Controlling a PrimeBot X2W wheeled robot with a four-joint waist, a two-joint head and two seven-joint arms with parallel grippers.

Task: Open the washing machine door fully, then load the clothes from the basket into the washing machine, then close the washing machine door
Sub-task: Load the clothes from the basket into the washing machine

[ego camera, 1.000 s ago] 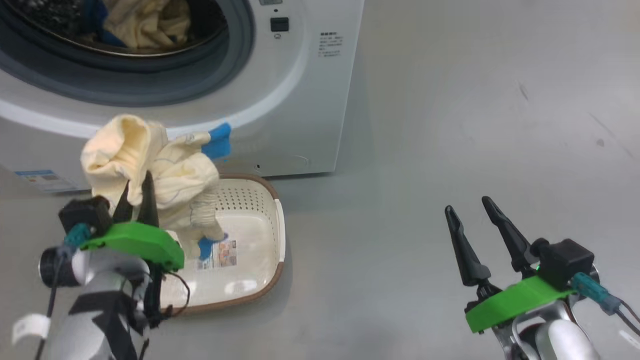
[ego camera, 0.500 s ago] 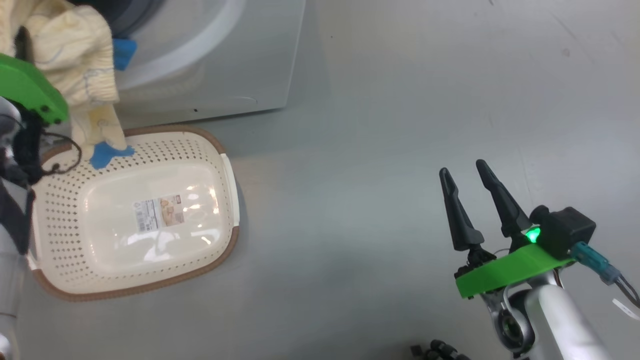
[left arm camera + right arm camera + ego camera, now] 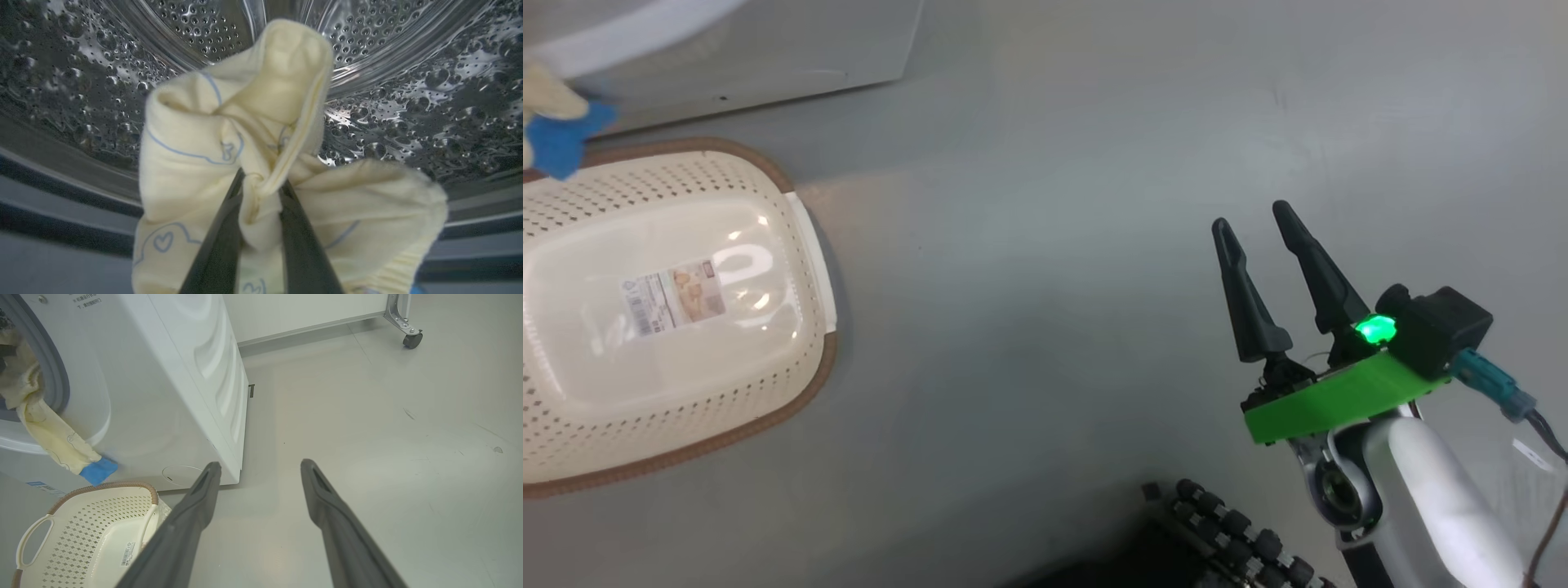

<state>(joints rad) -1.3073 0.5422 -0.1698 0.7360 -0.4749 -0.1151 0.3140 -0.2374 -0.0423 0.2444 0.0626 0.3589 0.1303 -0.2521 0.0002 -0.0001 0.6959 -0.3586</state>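
Left end effector (image 3: 261,179) pinching clothes (image 3: 278,90) before drum (image 3: 81,81), right end effector (image 3: 1252,216) agape, empty, over floor (image 3: 1029,286)

Below me spreads a smooth, pale grey floor (image 3: 1045,269) with a dull sheen. In my right wrist view, a long off-white panel (image 3: 302,310) stands at the floor's far end, with a grey strip along its lower edge. At the panel's right end, a silver metal bracket (image 3: 395,310) comes down to a small black caster wheel (image 3: 411,340) resting on the floor. Dark scuffs mark the floor: one thin streak (image 3: 408,413) and one small fleck (image 3: 497,449), well apart.
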